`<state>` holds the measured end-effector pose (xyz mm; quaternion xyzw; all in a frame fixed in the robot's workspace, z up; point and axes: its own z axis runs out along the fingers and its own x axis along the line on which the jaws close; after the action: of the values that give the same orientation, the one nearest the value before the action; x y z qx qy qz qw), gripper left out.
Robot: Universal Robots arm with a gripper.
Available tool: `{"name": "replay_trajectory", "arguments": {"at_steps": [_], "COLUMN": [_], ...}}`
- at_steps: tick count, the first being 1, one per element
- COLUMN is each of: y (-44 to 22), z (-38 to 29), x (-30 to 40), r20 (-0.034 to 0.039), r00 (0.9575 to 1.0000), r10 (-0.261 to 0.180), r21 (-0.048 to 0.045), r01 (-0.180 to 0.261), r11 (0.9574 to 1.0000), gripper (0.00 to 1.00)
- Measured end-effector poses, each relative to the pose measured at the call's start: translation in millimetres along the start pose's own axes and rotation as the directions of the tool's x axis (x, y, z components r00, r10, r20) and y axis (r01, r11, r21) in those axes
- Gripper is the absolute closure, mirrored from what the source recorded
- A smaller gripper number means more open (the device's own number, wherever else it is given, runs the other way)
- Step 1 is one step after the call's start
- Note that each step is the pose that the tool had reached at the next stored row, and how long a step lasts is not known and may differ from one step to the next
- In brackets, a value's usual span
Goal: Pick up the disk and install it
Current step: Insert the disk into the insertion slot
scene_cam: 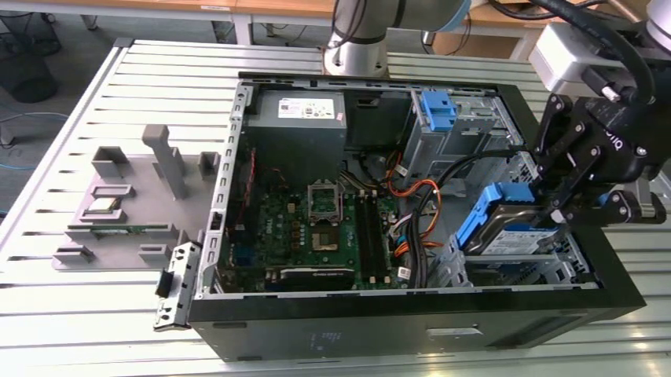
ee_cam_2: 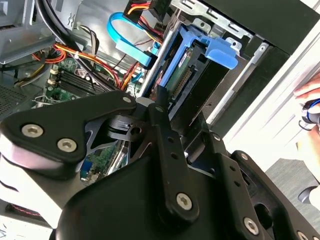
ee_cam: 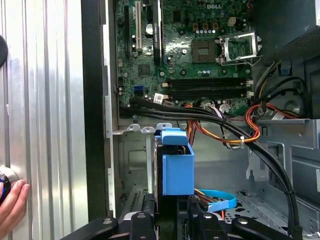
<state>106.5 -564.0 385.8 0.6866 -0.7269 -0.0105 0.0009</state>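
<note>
One black gripper in the exterior view pinches the disk by its blue-framed end, holding it tilted just above the drive cage inside the open computer case. In the second wrist view the disk's blue frame sits inside the case beyond the gripper's linkage, and a person's hand is outside the case. In the first wrist view the disk stands edge-on between the jaws, inside the case, apart from its motherboard.
</note>
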Motion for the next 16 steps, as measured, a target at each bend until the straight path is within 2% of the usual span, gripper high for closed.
{"name": "replay_trajectory", "arguments": {"at_steps": [8, 9, 10, 12, 13, 16], "y": [0.0, 0.0, 0.0, 0.0, 0.0, 0.0], "z": [0.9, 0.9, 0.8, 1.0, 1.0, 2.1], "x": [0.0, 0.0, 0.0, 0.0, 0.0, 0.0], "r20": [-0.0001, -0.0002, -0.0004, -0.0001, -0.0001, 0.0002], "r00": [1.0, 1.0, 1.0, 1.0, 1.0, 1.0], "r10": [0.0, 0.0, 0.0, 0.0, 0.0, 0.0], "r21": [0.0, 0.0, 0.0, 0.0001, 0.0, 0.0], "r01": [0.0, 0.0, 0.0, 0.0, 0.0, 0.0], "r11": [1.0, 1.0, 1.0, 1.0, 1.0, 1.0], "gripper": [0.65, 0.64, 0.58, 0.58, 0.52, 0.52]}}
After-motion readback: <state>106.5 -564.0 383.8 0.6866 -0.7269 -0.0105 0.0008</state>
